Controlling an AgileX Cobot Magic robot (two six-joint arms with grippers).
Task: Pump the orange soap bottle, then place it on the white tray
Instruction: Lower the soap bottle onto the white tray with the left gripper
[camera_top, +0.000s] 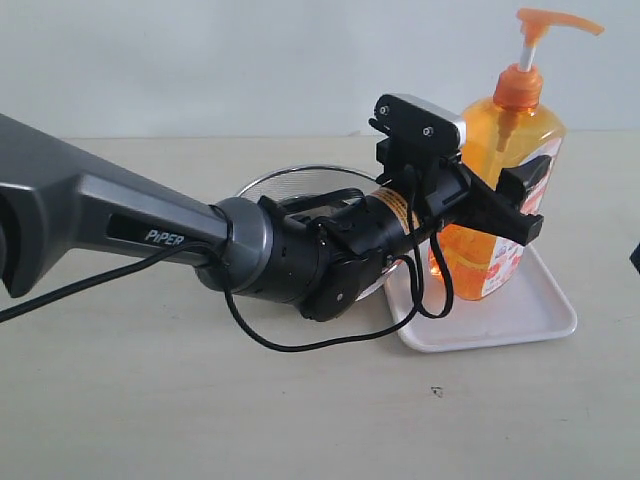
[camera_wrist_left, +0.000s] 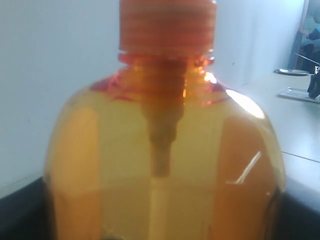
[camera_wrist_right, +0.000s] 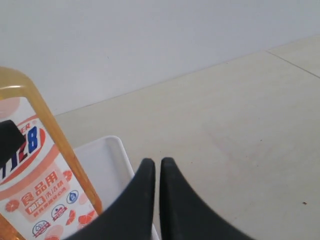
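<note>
The orange soap bottle stands upright on the white tray, its pump head raised. My left gripper reaches in from the left, with one black finger on each side of the bottle's body, shut on it. In the left wrist view the bottle fills the frame, with dark fingers at its edges. My right gripper is shut on nothing, hovering beside the tray and the labelled side of the bottle.
A round steel strainer bowl lies behind my left arm, to the left of the tray. A black cable loops from the wrist down onto the beige tabletop. A pale wall runs behind the table.
</note>
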